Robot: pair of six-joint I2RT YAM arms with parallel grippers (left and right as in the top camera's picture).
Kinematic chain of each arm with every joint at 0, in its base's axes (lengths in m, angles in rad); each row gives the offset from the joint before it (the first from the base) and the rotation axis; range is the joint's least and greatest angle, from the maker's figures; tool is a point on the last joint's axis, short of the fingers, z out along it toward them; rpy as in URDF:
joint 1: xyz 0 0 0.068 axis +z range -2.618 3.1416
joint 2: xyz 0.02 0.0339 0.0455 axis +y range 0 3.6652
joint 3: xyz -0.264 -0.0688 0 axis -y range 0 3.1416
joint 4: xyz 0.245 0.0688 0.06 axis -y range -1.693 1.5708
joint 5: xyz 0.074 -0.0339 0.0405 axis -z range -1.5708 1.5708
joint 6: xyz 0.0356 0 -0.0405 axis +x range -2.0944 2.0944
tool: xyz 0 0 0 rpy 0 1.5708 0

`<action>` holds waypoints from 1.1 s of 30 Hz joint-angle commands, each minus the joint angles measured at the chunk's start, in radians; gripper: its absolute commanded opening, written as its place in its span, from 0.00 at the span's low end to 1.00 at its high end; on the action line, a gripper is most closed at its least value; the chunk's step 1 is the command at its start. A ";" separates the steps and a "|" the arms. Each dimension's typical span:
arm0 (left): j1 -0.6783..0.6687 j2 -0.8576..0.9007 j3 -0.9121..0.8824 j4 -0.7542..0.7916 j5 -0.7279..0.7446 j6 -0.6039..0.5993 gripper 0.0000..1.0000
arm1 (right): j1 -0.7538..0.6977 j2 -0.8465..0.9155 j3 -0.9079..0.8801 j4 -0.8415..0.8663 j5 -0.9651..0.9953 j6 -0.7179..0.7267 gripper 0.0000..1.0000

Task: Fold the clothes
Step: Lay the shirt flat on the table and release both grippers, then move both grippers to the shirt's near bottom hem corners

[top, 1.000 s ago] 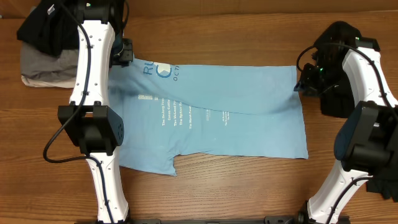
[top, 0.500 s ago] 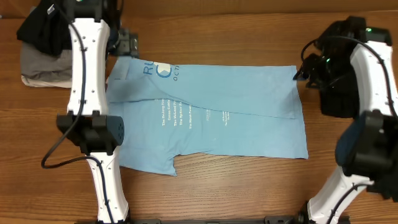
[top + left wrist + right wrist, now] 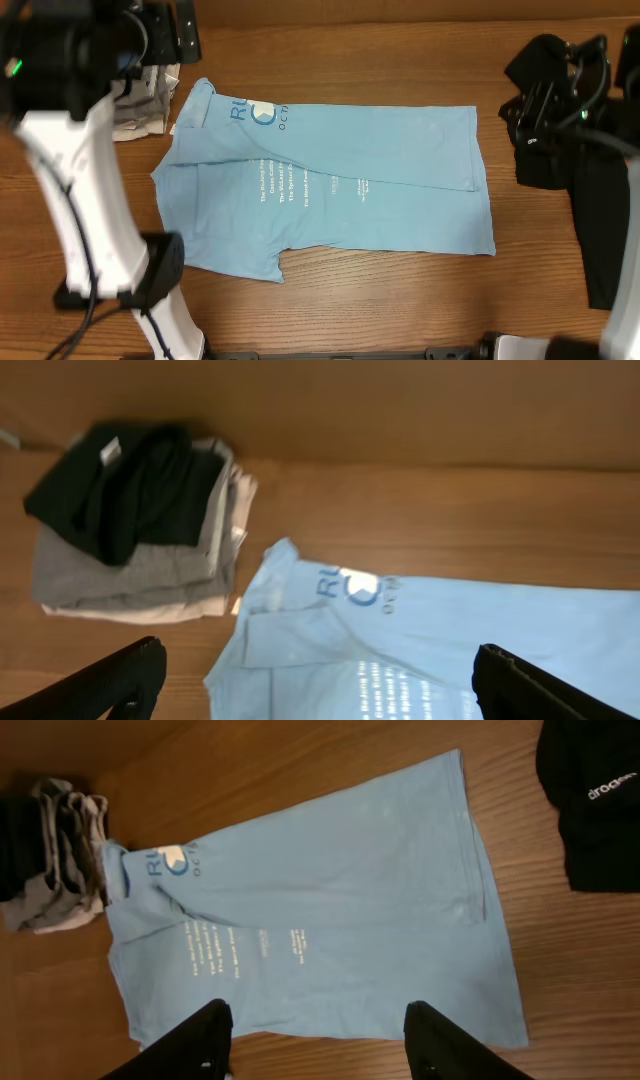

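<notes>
The clothes here are chiefly a light-blue T-shirt (image 3: pixel 330 185) with white lettering. It lies flat across the middle of the table, its far edge folded over toward me in a slanting crease. My left gripper (image 3: pixel 320 690) hangs wide open high above the shirt's (image 3: pixel 430 640) left end, with nothing between its fingers (image 3: pixel 110 685). The right gripper (image 3: pixel 318 1045) is also open and empty, high above the table just off the shirt's (image 3: pixel 310 910) right end. A black garment (image 3: pixel 595 800) with a small white logo lies to the right of the shirt.
A stack of folded dark, grey and white garments (image 3: pixel 130 520) sits at the far left corner, just beyond the shirt's sleeve. The left arm (image 3: pixel 70 200) looms large over the table's left side. The right arm (image 3: pixel 581 124) stands over the black garment (image 3: pixel 545 150).
Both grippers have opened and let go of the shirt's far edge, then risen away from it. The left arm has swung up toward the camera. The shirt stays folded over.
</notes>
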 commanded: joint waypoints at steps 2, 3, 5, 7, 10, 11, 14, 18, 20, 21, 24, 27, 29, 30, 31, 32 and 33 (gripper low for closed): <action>-0.075 -0.124 -0.059 -0.005 0.026 -0.015 1.00 | 0.007 -0.163 -0.155 0.023 0.007 0.058 0.62; -0.091 -0.145 -0.090 -0.005 0.014 -0.021 1.00 | 0.007 -0.198 -0.203 0.039 0.006 0.073 0.62; -0.120 -0.182 -0.170 -0.005 -0.023 -0.045 1.00 | 0.007 -0.272 -0.309 0.077 0.006 0.110 0.64; -0.142 -0.216 -0.277 -0.005 -0.050 -0.070 1.00 | 0.007 -0.347 -0.430 0.118 0.006 0.137 0.65; -0.148 -0.257 -0.437 -0.005 -0.050 -0.113 1.00 | 0.007 -0.434 -0.599 0.169 0.002 0.167 0.66; -0.148 -0.270 -0.499 -0.005 -0.050 -0.128 1.00 | 0.007 -0.453 -0.645 0.181 0.002 0.168 0.66; -0.148 -0.296 -0.648 -0.005 -0.055 -0.159 1.00 | 0.007 -0.486 -0.761 0.210 0.002 0.182 0.66; -0.148 -0.348 -0.860 0.000 -0.083 -0.223 1.00 | 0.007 -0.480 -0.854 0.243 0.002 0.177 0.66; -0.148 -0.389 -0.985 0.035 -0.088 -0.248 1.00 | 0.007 -0.468 -0.879 0.266 0.002 0.177 0.65; -0.148 -0.413 -1.049 0.062 -0.086 -0.257 1.00 | 0.007 -0.463 -0.887 0.273 0.003 0.177 0.66; -0.148 -0.494 -1.253 0.154 -0.066 -0.288 1.00 | 0.007 -0.443 -0.890 0.280 0.010 0.177 0.65; -0.148 -0.574 -1.472 0.259 -0.009 -0.317 0.98 | 0.007 -0.428 -0.890 0.290 0.019 0.173 0.66; -0.148 -0.609 -1.598 0.315 0.011 -0.345 0.95 | 0.007 -0.422 -0.890 0.292 0.023 0.173 0.66; -0.148 -0.621 -1.664 0.343 0.014 -0.367 0.95 | 0.007 -0.420 -0.890 0.292 0.028 0.173 0.67; -0.148 -0.628 -1.717 0.366 0.014 -0.388 0.94 | 0.007 -0.418 -0.890 0.291 0.031 0.174 0.66; -0.148 -0.630 -1.765 0.389 0.014 -0.406 0.93 | 0.007 -0.416 -0.890 0.291 0.033 0.173 0.66; -0.148 -0.629 -1.809 0.410 0.014 -0.426 0.91 | 0.007 -0.414 -0.890 0.291 0.034 0.174 0.66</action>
